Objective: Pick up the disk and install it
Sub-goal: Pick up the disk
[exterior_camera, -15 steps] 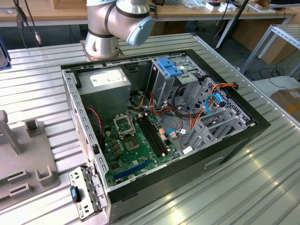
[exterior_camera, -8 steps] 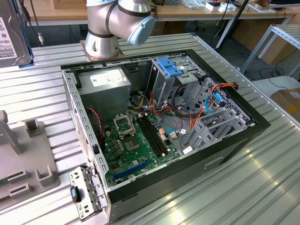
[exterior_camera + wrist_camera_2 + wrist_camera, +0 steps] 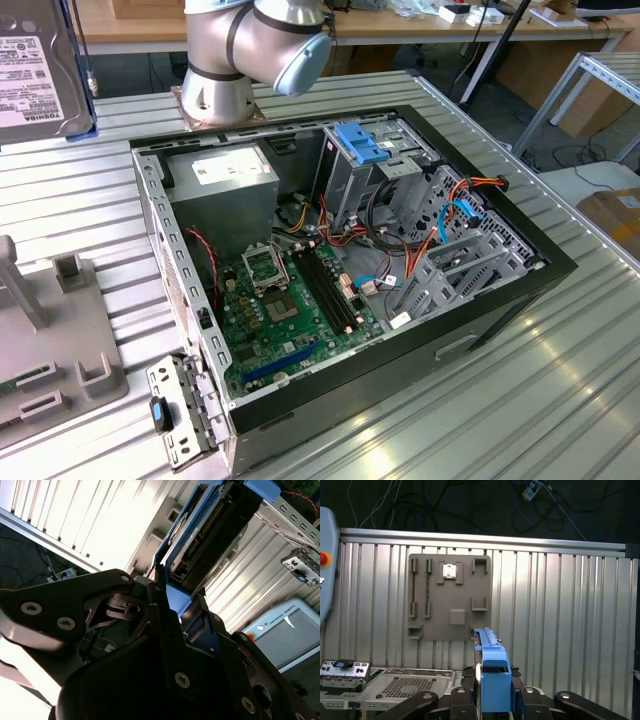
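**A:** Disk [image 3: 33, 70], appearance?

**B:** Flat grey metal rectangle. White printed label on the broad face. Bright blue plastic carrier frame [image 3: 492, 672] clipped round its edges.

**A:** Location?

**B:** Up off the table [image 3: 70, 200], at the exterior view's upper left, partly cut off by the picture's edge. Label face turned toward that camera.

**A:** Pose?

**B:** Seen edge-on in the first wrist view, as a narrow blue strip. In the second wrist view the dark body sits tilted, with a row of connector pins along one end.

**A:** Held?

**B:** Yes. The end effector [image 3: 493, 700] clamps the near end of the blue frame.
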You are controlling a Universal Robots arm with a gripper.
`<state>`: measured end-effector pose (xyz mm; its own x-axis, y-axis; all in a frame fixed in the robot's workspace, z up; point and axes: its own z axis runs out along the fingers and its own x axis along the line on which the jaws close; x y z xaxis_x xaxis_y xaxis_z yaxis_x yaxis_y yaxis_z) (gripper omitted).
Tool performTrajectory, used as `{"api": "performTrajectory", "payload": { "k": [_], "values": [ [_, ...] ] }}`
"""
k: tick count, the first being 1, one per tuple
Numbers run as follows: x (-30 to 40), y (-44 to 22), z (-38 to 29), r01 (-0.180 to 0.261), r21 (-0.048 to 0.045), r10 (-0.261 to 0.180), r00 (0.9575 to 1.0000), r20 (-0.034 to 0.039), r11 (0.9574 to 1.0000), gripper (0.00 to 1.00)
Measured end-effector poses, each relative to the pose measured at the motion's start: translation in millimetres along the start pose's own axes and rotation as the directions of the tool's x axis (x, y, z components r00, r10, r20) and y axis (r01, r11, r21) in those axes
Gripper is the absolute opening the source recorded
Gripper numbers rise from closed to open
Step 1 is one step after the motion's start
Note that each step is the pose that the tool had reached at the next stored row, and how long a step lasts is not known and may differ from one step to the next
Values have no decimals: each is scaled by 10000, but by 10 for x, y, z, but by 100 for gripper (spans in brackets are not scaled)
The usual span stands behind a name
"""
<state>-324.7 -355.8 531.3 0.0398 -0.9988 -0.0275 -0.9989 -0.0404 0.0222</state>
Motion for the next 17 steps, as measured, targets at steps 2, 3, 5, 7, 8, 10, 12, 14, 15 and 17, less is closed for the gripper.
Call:
{"api": "performTrajectory", "payload": {
  "k": [2,3,5,7,8,10,12,14,15,17],
  "values": [
    [1,-39,-1,1,0,-1,10000,1,10000,36],
    [2,-58,-1,1,0,-1,10000,0,10000,36],
    [4,-106,-2,2,0,-2,10000,0,10000,36],
    [5,-145,-4,2,-1,-2,10000,0,10000,36],
    [7,-175,-4,2,0,-2,10000,0,10000,36],
    [8,-208,-5,2,0,-2,10000,1,10000,36],
    [9,-236,-5,3,0,-3,10000,0,10000,36],
    [10,-268,-6,3,0,-3,10000,0,10000,36],
    [11,-292,-6,4,0,-4,10000,0,10000,36],
    [12,-322,-7,3,1,-3,10000,1,10000,36]
  ]
}}
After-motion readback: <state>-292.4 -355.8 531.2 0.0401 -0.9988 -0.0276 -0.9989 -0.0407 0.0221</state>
